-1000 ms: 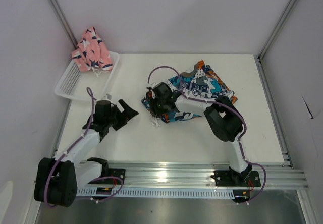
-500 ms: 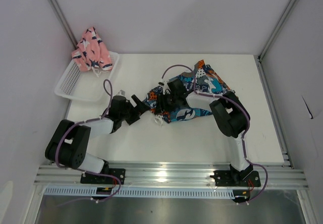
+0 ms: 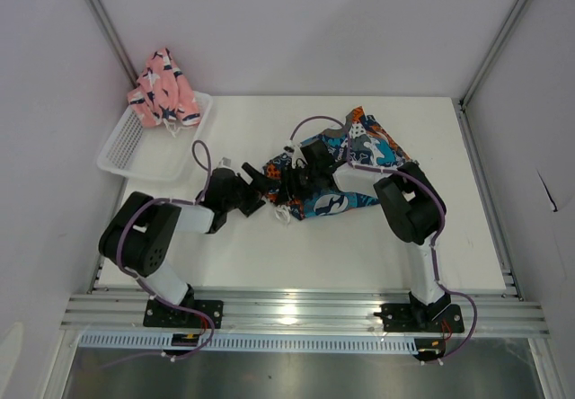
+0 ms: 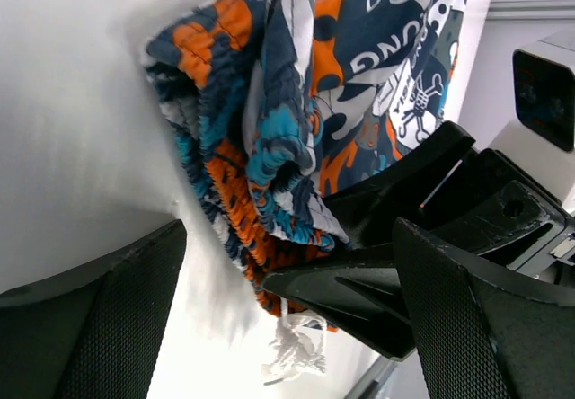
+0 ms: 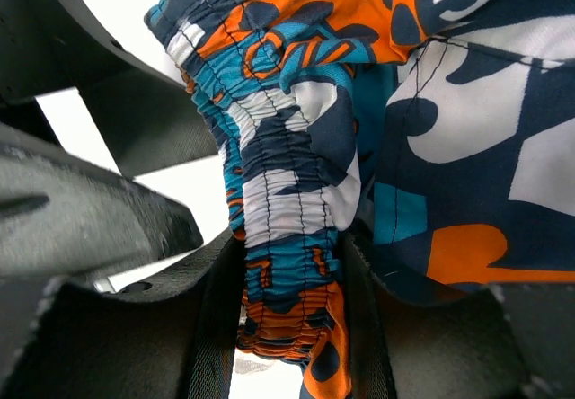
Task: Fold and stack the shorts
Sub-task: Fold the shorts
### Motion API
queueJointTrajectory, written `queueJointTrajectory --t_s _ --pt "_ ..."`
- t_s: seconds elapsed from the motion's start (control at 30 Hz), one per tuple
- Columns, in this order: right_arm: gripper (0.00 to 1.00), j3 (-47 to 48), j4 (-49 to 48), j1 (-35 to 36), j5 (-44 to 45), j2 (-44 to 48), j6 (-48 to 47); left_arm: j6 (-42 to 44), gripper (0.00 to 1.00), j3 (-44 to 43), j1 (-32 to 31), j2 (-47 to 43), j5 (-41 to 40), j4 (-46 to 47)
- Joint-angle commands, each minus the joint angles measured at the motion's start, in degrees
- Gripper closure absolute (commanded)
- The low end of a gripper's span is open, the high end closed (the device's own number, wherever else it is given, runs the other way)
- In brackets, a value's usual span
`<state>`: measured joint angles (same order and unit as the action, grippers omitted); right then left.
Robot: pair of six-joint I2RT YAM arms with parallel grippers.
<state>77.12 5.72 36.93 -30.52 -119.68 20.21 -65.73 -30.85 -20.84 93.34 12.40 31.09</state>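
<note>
We see the printed shorts (image 3: 367,147) lying crumpled near the middle of the counter (image 3: 296,246). Their long axis runs from the gathered waistband at the near left to the leg ends at the far right. The right claw (image 3: 290,183) is clamped on that elastic waistband, which its wrist view shows pinched between its fingers. The left claw (image 3: 257,192) hangs just left of the same bunched edge, jaws spread wide and holding nothing. From its own camera the waistband lies straight ahead, close against the right claw. So the waistband end points at the left claw, and we judge that arm best placed to take the free part of the band so both can draw it flat. The pink shorts (image 3: 163,89) sit heaped at the far end of the white basket (image 3: 135,152), well apart at the far left.
</note>
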Motion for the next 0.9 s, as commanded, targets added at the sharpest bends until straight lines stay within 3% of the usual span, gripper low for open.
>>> queueJointTrajectory --t_s 0.0,0.23,0.53,0.87 --pt "0.54 -0.48 -0.44 -0.19 -1.38 -0.47 0.89 -4.22 0.02 0.44 -1.66 1.23 -0.71 2.48" --pt "0.54 -1.62 -1.58 -0.10 -1.38 -0.29 1.15 -8.26 0.02 0.62 -2.63 5.88 -0.45 9.49" --pt "0.54 -2.68 -2.46 0.95 -0.06 -0.21 1.41 -12.22 0.12 2.90 -3.33 11.07 -3.08 19.08" --pt "0.54 -6.28 -5.10 2.71 4.59 2.43 0.89 -11.44 0.36 1.06 -2.63 10.72 -3.71 16.38"
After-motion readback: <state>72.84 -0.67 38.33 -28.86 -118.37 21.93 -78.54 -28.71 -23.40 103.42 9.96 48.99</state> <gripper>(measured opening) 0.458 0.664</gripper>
